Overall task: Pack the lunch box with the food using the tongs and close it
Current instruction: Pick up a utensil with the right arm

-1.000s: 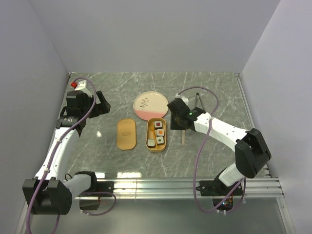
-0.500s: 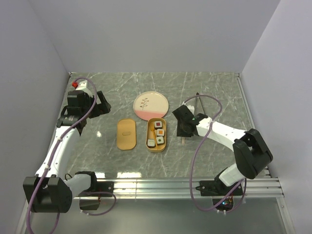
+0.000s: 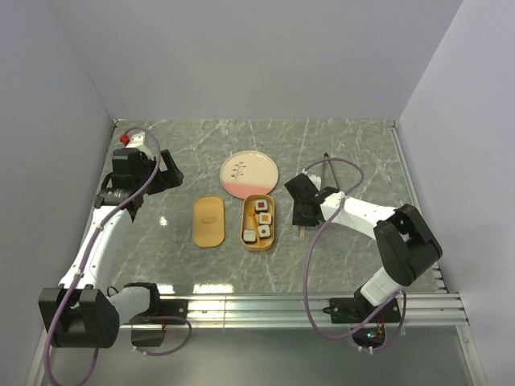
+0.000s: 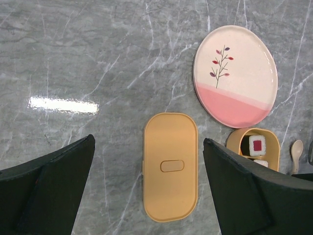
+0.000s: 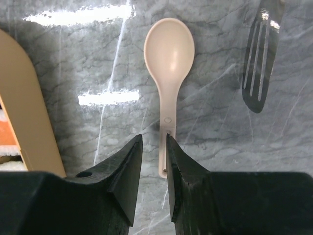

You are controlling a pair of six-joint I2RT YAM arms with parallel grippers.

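Note:
The lunch box base (image 3: 249,233) stands open mid-table with several pieces of food (image 3: 261,219) inside; its wall (image 4: 235,143) and one roll (image 4: 257,144) show in the left wrist view. The flat lid (image 3: 208,221) lies to its left. My left gripper (image 4: 148,139) hangs high over the lid (image 4: 171,166), wide open and empty. The tongs (image 3: 328,167) lie at the back right, with one slotted end (image 5: 258,63) showing. My right gripper (image 5: 153,137) hovers right of the box (image 5: 24,107). Its jaws stand a narrow gap apart with nothing between them.
A beige spoon (image 5: 169,54) lies on the table straight under and ahead of my right gripper (image 3: 299,214). Behind the box sits a round pink-and-cream plate (image 3: 249,173), bare (image 4: 234,73). The right rail runs along the table edge (image 3: 410,185).
My right gripper has moved away from the plate toward the near right, over the spoon. It has narrowed slightly. The left arm has barely moved.

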